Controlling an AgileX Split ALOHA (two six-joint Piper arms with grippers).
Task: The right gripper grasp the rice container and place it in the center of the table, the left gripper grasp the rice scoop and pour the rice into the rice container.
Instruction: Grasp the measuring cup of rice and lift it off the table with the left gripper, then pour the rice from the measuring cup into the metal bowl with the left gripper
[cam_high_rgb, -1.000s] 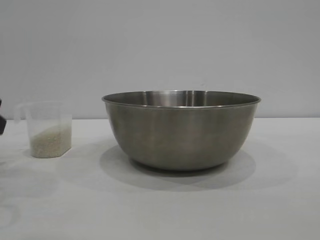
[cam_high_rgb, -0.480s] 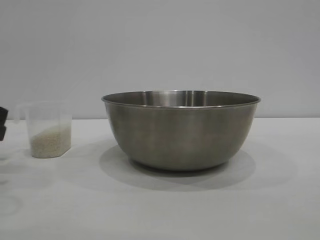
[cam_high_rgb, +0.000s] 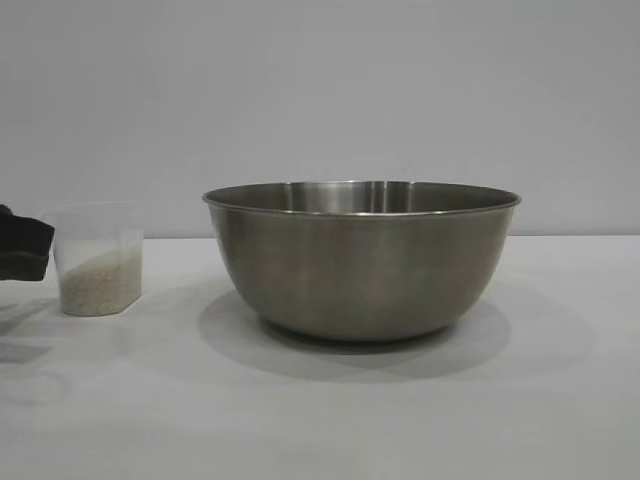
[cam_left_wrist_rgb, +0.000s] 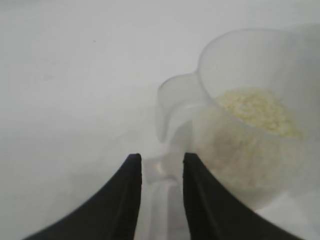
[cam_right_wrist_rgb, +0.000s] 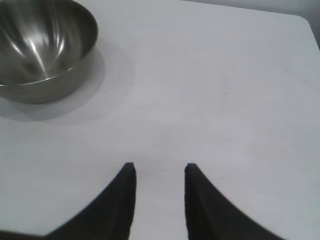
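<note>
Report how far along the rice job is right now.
Done: the rice container stands mid-table, and the right gripper is open and clear of it. In hand: the left gripper is open astride the rice scoop handle, not yet closed. Left: grasping, lifting, and pouring the rice; the container looks empty.

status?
Left hand open, straddling rice scoop handle. Right hand open, idle, off the rice container. Nothing in the way.

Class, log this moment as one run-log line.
left gripper: open around scoop handle | rice: in scoop | bowl: centre of table | right gripper: open, away from bowl
</note>
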